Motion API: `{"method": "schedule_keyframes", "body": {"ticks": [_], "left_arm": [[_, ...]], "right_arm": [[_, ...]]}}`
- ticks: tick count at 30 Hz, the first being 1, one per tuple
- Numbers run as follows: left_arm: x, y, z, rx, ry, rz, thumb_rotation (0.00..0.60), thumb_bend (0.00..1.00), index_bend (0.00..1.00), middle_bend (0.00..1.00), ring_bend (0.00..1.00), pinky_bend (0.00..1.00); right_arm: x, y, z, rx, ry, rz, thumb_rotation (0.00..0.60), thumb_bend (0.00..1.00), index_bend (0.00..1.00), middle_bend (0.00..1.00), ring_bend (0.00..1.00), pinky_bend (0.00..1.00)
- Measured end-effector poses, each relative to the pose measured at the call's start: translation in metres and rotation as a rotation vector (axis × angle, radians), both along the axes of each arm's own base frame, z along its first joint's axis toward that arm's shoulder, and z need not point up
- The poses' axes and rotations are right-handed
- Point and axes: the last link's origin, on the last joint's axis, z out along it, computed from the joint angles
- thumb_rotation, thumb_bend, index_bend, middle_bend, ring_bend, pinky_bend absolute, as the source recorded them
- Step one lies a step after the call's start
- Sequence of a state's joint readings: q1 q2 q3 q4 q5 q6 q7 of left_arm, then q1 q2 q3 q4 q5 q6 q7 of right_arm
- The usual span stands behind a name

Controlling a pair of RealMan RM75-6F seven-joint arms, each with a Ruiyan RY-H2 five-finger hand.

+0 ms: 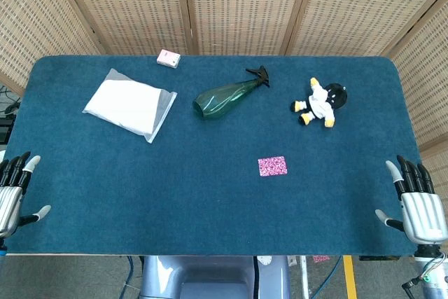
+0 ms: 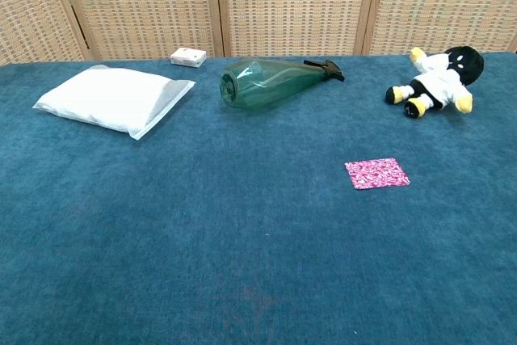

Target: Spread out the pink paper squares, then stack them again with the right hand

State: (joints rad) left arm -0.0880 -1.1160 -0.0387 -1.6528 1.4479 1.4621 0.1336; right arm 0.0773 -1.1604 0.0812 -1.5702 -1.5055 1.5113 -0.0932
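— Where are your hands?

— My right hand point(image 1: 418, 204) sits at the lower right of the head view, at the near edge of the table point(image 1: 210, 208), fingers spread and straight, holding nothing. My left hand point(image 1: 14, 190) is at the lower left edge, partly cut off by the frame, fingers also apart and empty. The chest view shows neither of them.

— And the pink paper squares?

— The pink paper squares point(image 1: 272, 166) lie flat as one neat patterned patch on the blue cloth, right of centre in the head view, well apart from both hands. In the chest view they lie right of centre point(image 2: 376, 173). I cannot tell how many sheets there are.

— What else is on the table?

— A green spray bottle point(image 1: 227, 95) lies on its side above the squares, its black nozzle pointing to the upper right. A small plush doll point(image 1: 320, 102) in black, white and yellow lies to the right of it. A white packet in a clear bag point(image 1: 130, 104) is at the upper left, and a small pink and white box point(image 1: 168, 58) sits near the far edge above it.
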Motion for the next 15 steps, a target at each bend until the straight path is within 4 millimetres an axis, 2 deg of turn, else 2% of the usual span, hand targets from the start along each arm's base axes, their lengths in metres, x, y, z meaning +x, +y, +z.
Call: {"method": "schedule_keyframes", "body": {"ticks": [4,8,11,12,14,15], "left_arm": [[0.000,0.000,0.000,0.000,0.004,0.000,0.600,0.15,0.00,0.00,0.00,0.00],[0.000,0.000,0.000,0.002,0.007,-0.002,0.600,0.15,0.00,0.00,0.00,0.00],[0.000,0.000,0.000,0.005,0.003,0.000,0.600,0.15,0.00,0.00,0.00,0.00],[-0.001,0.001,0.000,0.005,0.003,0.001,0.600,0.15,0.00,0.00,0.00,0.00],[-0.001,0.001,0.000,0.006,0.002,0.004,0.600,0.15,0.00,0.00,0.00,0.00],[-0.001,0.002,0.000,0.006,0.001,0.006,0.600,0.15,0.00,0.00,0.00,0.00]], "right_arm": [[-0.002,-0.001,-0.001,0.014,0.002,-0.014,0.600,0.01,0.00,0.00,0.00,0.00],[-0.002,-0.002,-0.002,0.025,-0.002,-0.015,0.600,0.06,0.00,0.00,0.00,0.00],[-0.002,-0.002,-0.005,0.047,-0.002,-0.010,0.600,0.16,0.00,0.00,0.00,0.00],[-0.001,-0.002,-0.006,0.055,-0.004,-0.008,0.600,0.26,0.00,0.00,0.00,0.00],[-0.001,-0.004,-0.010,0.081,-0.012,-0.004,0.600,0.53,0.00,0.00,0.00,0.00],[0.000,-0.005,-0.012,0.093,-0.017,-0.001,0.600,0.73,0.00,0.00,0.00,0.00]]}}
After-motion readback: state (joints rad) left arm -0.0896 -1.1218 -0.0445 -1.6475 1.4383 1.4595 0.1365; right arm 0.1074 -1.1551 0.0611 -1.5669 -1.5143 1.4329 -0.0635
